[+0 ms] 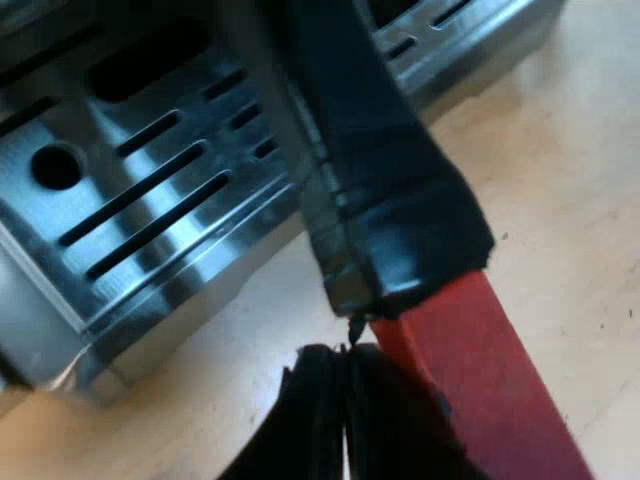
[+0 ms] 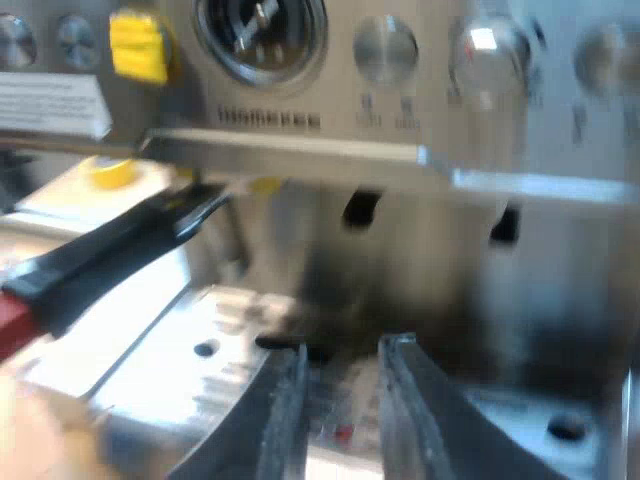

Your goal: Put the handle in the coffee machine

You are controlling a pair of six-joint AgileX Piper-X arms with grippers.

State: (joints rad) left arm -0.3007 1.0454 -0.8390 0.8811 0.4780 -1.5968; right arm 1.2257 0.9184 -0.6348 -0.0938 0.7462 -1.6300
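The holder's dark handle (image 1: 385, 190) runs out over the espresso machine's drip tray (image 1: 130, 200) and ends in red (image 1: 490, 390). My left gripper (image 1: 347, 385) is shut, its fingertips pressed together right where the dark part meets the red end, with nothing between them. In the right wrist view the handle (image 2: 110, 255) sticks out from under the machine's front ledge (image 2: 300, 155), with its red end (image 2: 10, 318) outward and the metal holder hidden. My right gripper (image 2: 343, 350) is open above the drip tray (image 2: 190, 370), a short way from the handle and holding nothing.
The machine's front panel carries a round gauge (image 2: 260, 30), five metal knobs (image 2: 385, 48) and a yellow label (image 2: 138, 45). A light wooden tabletop (image 1: 570, 150) lies beside the drip tray.
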